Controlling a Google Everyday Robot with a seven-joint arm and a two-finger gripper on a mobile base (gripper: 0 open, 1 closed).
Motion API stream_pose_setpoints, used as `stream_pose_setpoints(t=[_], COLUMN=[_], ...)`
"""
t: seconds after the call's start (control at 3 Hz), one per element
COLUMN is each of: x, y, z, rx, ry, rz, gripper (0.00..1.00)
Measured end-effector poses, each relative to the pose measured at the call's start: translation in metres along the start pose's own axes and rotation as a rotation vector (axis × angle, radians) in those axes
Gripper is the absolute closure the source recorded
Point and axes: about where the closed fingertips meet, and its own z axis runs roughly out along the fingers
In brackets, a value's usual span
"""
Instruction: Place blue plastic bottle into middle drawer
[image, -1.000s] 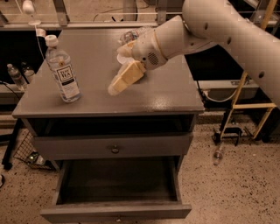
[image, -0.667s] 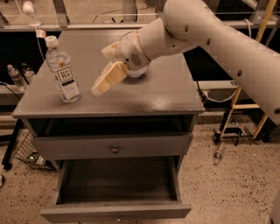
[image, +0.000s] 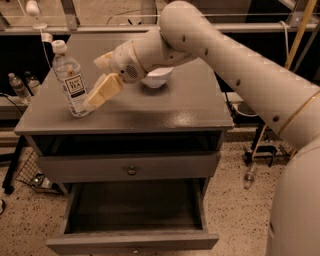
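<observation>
The blue plastic bottle (image: 73, 84), clear with a white cap and a white "TEA" label, stands on the left of the grey cabinet top (image: 165, 107). My gripper (image: 96, 81) is open and sits just right of the bottle. Its lower finger (image: 106, 90) is close against the bottle's lower side and its upper finger (image: 103, 60) is level with the bottle's shoulder. The bottle is not between the fingers. The middle drawer (image: 132, 241) is pulled out below, with a dark, empty interior.
A white bowl (image: 157, 78) stands on the cabinet top behind my wrist. A closed drawer face with a round knob (image: 131, 170) lies above the open drawer. Bottles (image: 18, 88) stand on the floor at the left and another bottle (image: 248, 176) lies at the right.
My gripper has moved left across the cabinet top, from the middle to right beside the bottle. The bottle and the drawer have not moved.
</observation>
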Motion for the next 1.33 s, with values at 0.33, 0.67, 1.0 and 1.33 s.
stream_pose_setpoints(t=[0.33, 0.67, 1.0, 1.33], x=[0.000, 0.001, 0.003, 0.003], y=[-0.006, -0.009, -0.010, -0.009], z=[0.030, 0.045, 0.057, 0.064], rx=[-0.041, -0.062, -0.083, -0.098], ry=[-0.048, -0.074, -0.096, -0.116], rz=[0.005, 0.011, 0.017, 0.020], gripper=[0.00, 0.00, 0.00, 0.00])
